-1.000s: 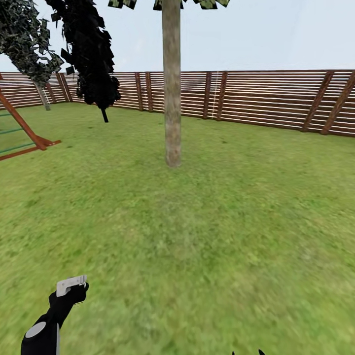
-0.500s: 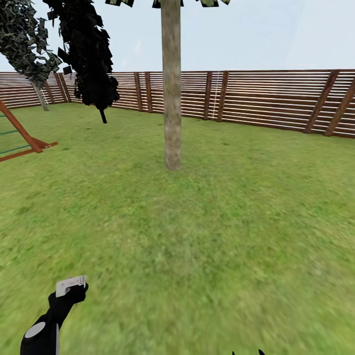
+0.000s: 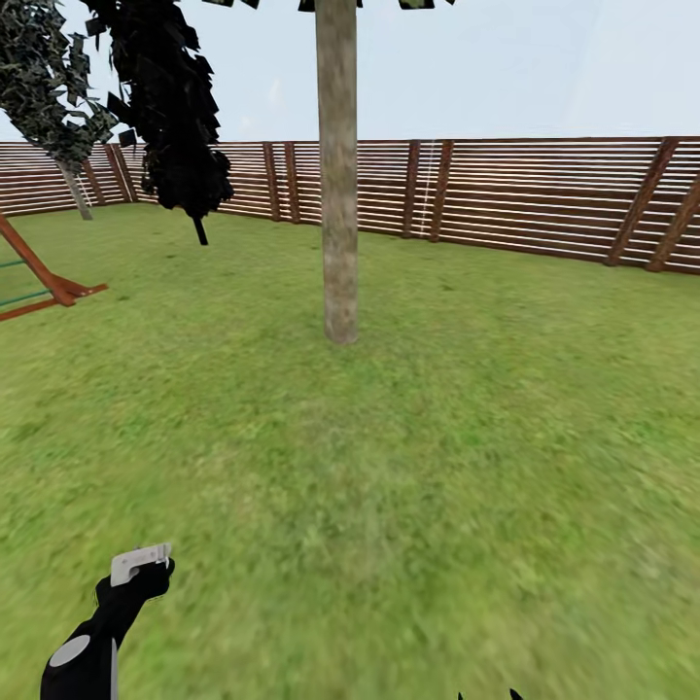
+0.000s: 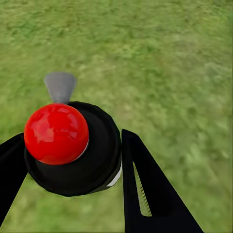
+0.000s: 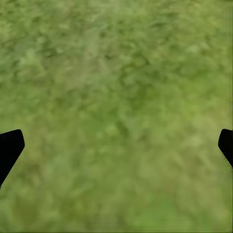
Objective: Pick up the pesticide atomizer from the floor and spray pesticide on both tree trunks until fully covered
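The black left gripper [image 4: 68, 160] clamps the red-topped dark pesticide atomizer [image 4: 73, 145]; the right gripper [image 5: 116, 145] spreads wide above green grass [image 3: 389, 486], with the mottled grey-beige tree trunk [image 3: 338, 194] ahead.

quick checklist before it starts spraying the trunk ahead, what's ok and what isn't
1. Atomizer in the left pincer: ok, black fingers sit on both sides of the bottle.
2. Nozzle aimed at the trunk: cannot tell; the wrist view looks down on grass.
3. Trunk in sight: ok, upright, centre of the head view.
4. Close enough to spray: probably not ok, a wide stretch of lawn lies between arm and trunk.
5. Path to the trunk: ok, plain grass; the red frame stands off to the left.
6. Right pincer free: ok, open over grass, holding nothing.
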Controlling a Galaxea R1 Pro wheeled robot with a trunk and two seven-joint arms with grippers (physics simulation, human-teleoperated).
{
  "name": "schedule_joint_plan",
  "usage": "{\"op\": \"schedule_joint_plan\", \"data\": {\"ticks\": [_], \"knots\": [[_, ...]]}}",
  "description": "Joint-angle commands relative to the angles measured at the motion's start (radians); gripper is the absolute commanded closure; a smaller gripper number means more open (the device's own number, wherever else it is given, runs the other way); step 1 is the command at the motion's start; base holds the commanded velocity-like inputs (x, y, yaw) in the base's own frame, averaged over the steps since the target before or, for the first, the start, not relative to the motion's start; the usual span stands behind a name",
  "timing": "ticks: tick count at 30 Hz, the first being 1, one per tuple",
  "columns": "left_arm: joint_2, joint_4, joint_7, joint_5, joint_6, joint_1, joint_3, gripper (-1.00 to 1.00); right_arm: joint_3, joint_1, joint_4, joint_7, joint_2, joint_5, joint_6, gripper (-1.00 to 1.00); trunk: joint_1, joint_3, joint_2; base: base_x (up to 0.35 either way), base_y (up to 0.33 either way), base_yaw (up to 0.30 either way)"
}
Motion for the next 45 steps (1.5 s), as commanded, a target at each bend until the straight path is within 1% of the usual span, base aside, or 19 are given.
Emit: {"op": "schedule_joint_plan", "data": {"ticks": [1, 45], "knots": [[0.000, 0.000, 0.001, 0.000, 0.000, 0.000, 0.000, 1.00, 0.000, 0.000, 0.000, 0.000, 0.000, 0.000, 0.000, -1.00, 0.000, 0.000, 0.000, 0.339, 0.000, 0.000], [0.000, -0.001, 0.000, 0.000, 0.001, 0.000, 0.001, 1.00, 0.000, 0.000, 0.000, 0.000, 0.000, 0.000, 0.000, -1.00, 0.000, 0.000, 0.000, 0.339, 0.000, 0.000]]}}
